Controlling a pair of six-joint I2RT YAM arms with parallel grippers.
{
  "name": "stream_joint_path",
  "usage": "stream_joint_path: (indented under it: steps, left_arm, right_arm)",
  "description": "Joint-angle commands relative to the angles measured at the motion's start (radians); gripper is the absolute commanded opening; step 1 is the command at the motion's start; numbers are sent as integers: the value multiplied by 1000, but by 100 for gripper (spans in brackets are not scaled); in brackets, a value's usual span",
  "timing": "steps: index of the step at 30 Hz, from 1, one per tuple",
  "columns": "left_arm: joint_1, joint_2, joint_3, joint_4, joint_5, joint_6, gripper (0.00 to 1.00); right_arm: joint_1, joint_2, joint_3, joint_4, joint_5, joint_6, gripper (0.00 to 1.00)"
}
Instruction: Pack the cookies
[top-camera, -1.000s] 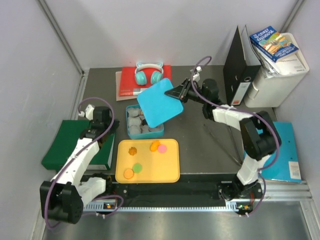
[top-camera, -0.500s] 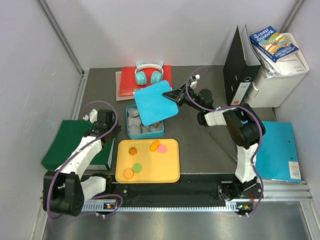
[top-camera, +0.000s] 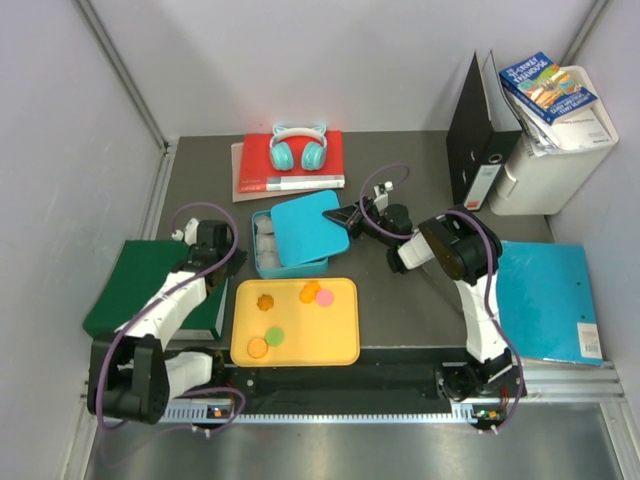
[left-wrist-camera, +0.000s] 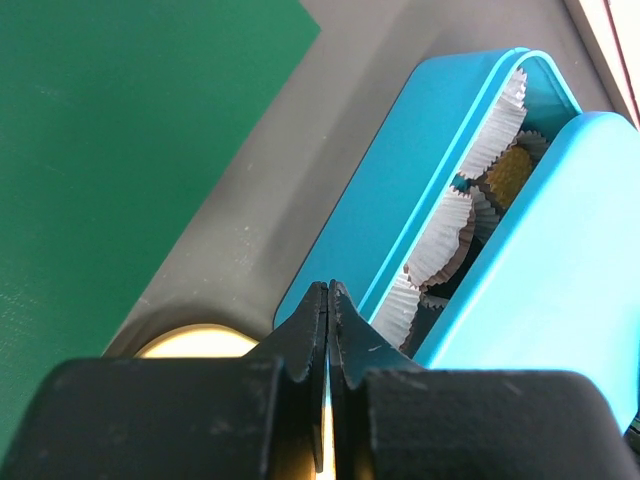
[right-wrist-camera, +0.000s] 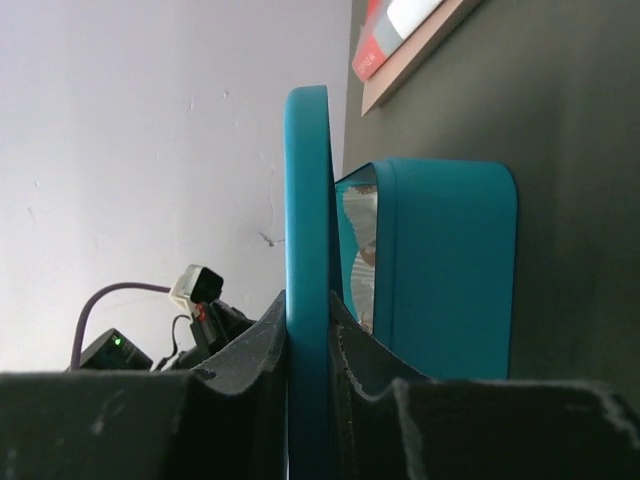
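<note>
— Orange, pink and green discs: are those the cookies (top-camera: 273, 335)?
— Yes. Five small flat pieces lie loose on the yellow tray (top-camera: 335, 335), a smooth plastic rectangle with rounded corners and a raised rim. One orange piece has a scalloped edge, another has an uneven, lobed outline, and the other three are plain circles. The pink one touches an orange one, and the green one sits just beside another orange one.
— Are any in the tin (top-camera: 258, 268)?
— It is a teal box with rounded corners just behind the tray, lined with fluted paper cups (left-wrist-camera: 445, 235). The left wrist view shows something brownish in one cup, but I cannot tell what it is.
— And the lid (top-camera: 305, 228)?
— It is a matte blue slab with soft corners, tilted over most of the tin, so only the cups along the left side show. I cannot tell whether it touches the rim.
— What holds it?
— The right gripper (right-wrist-camera: 308, 330) pinches its right edge between two dark fingers, with the jaws narrow around the thin rim.
— And the left gripper (left-wrist-camera: 328, 310)?
— Its black tips are pressed together with nothing between them, low over the dark table (top-camera: 400, 300), near the tin's near left corner.
— What else is there?
— A flat green folder (top-camera: 125, 285) lies to the left. Teal headphones (top-camera: 298, 148) rest on a red book (top-camera: 255, 170) at the back.
</note>
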Motion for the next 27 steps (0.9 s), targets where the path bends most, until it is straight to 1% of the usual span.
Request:
stream_joint_path:
  steps: [1,5,6,8,10,11,12,14,15,17,18,22,23,25,27]
  left_arm:
    - [6,10,-11,66,18,-4,0]
    - [7,23,-11,76,31,-8,0]
    - [8,26,-11,79,34,-11,0]
    - [6,35,-9,84,41,-13,0]
    - [8,40,-8,87,43,-14,0]
    - [6,40,-8,90,43,-14,0]
    - [6,41,-8,90,43,-14,0]
    - [8,40,-8,92,41,-13,0]
    - [8,40,-6,90,40,-10,0]
    - [6,38,-5,93,37,-7,0]
    - [7,38,-5,92,35,-8,0]
    - [8,43,3,90,40,-5,0]
    - [8,44,4,86,40,-4,0]
    - [8,43,8,85,38,-2,0]
    - [6,43,9,85,38,-1,0]
  right_arm:
    - [9,9,6,243,38,7,0]
    - [12,15,1,235,31,4,1]
    - [11,15,-5,227,26,1,5]
    - [14,6,-12,210,17,-7,7]
    - [12,-5,-22,180,3,-19,12]
    - [12,-11,-25,165,-3,-24,15]
    - [12,-16,-25,152,-18,-27,25]
    - [14,-31,-31,117,-29,-34,33]
    - [15,-36,-38,112,-37,-36,38]
    - [20,-59,-45,79,-43,-47,45]
    - [21,-66,-45,59,-48,-65,47]
    - [24,-112,-45,-44,-52,-122,54]
    - [24,-134,-43,-100,-52,-135,57]
    - [24,-161,-37,-173,-52,-194,59]
    - [24,-203,-19,-308,-48,-267,60]
